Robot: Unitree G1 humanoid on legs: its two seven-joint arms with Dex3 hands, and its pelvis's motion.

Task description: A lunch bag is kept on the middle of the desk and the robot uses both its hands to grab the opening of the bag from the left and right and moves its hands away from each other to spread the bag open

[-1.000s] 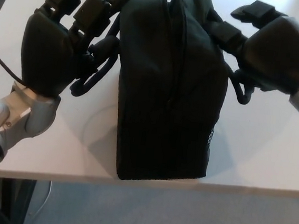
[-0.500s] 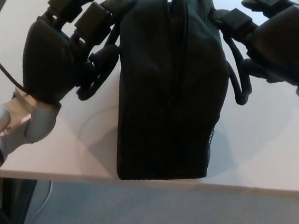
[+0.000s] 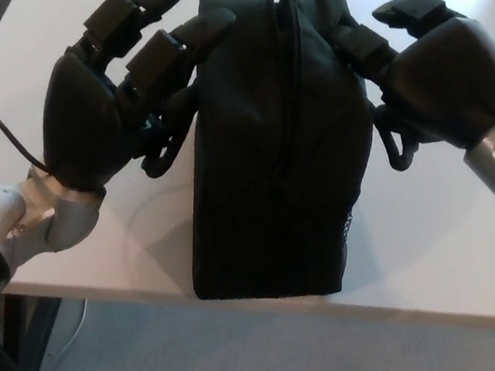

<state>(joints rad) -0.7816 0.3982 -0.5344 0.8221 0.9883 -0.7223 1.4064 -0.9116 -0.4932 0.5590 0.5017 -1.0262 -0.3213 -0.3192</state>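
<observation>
Both hands have closed in on the bag: left hand fingers spread, holding nothing, right hand fingers over the top edge, grip unclear; zip partly open.

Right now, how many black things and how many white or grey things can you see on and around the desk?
Black: 3 (lunch bag, left hand, right hand)
White or grey: 2 (desk, floor)
Total: 5
</observation>
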